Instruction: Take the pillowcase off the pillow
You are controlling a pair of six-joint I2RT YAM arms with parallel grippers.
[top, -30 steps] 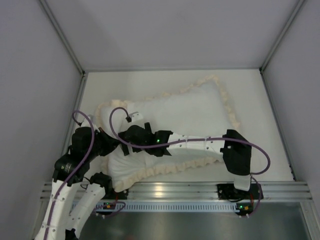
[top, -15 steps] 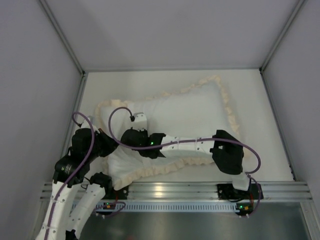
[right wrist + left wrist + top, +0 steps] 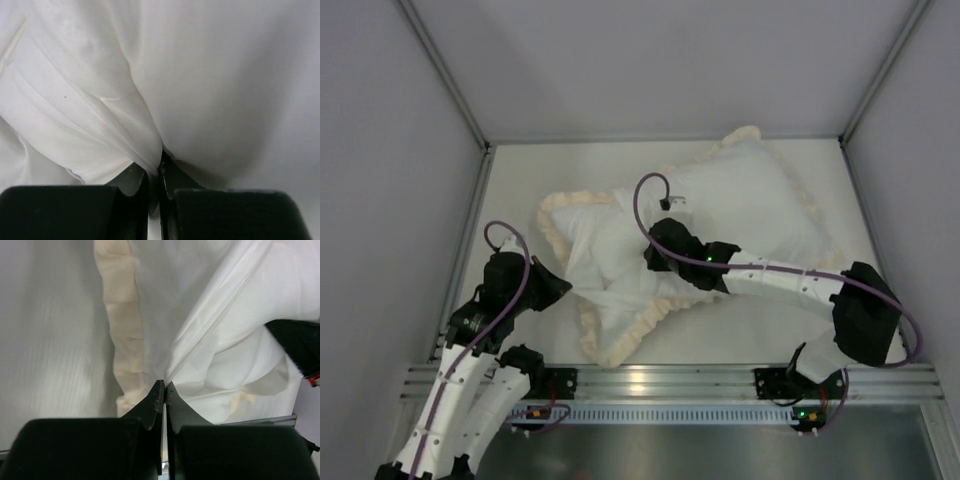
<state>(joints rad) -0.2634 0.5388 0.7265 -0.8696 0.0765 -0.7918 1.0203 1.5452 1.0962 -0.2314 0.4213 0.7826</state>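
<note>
The pillowcase [image 3: 750, 200] lies white face up across the table, its cream frill [image 3: 620, 345] round the edge. The pillow is inside it and shows only as a plump bulge at the back right. My left gripper [image 3: 560, 290] is at the cover's near-left end. In the left wrist view it [image 3: 164, 383] is shut on a white seam edge beside the frill [image 3: 125, 340]. My right gripper [image 3: 653, 262] rests on the middle of the bundle. In the right wrist view it [image 3: 159, 162] is shut on a thin fold of white cloth [image 3: 75, 100].
Grey enclosure walls stand on three sides of the white tabletop [image 3: 520, 180]. An aluminium rail [image 3: 650, 380] runs along the near edge, between the arm bases. Purple cables loop above both wrists.
The right gripper has shut on the cloth and moved right and back, dragging the whole bundle that way. The cover's left end has bunched up, and the left gripper has barely moved, still holding.
</note>
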